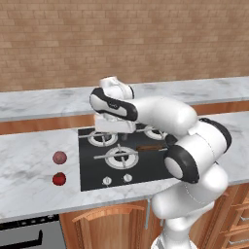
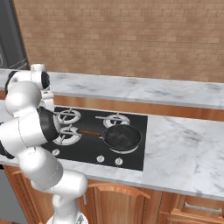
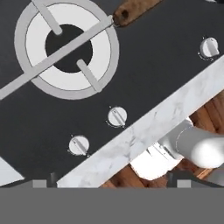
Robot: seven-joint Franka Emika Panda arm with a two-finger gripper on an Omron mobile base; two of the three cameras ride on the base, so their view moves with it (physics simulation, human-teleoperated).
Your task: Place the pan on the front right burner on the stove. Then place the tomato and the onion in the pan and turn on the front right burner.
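The marble counter runs along a brick wall, and the black stove is sunk flat into it. The white arm reaches out above the stove's left half, hand pointing down; the gripper hangs over the front left part, and I cannot tell if its jaws are parted or closed. The pan sits on the front right burner, its brown handle stretching left toward the large double-ring burner; the hand view catches the handle's tip beside that ring. The onion lies on the counter left of the stove, the tomato just in front of it, apart. White knobs line the stove's front edge
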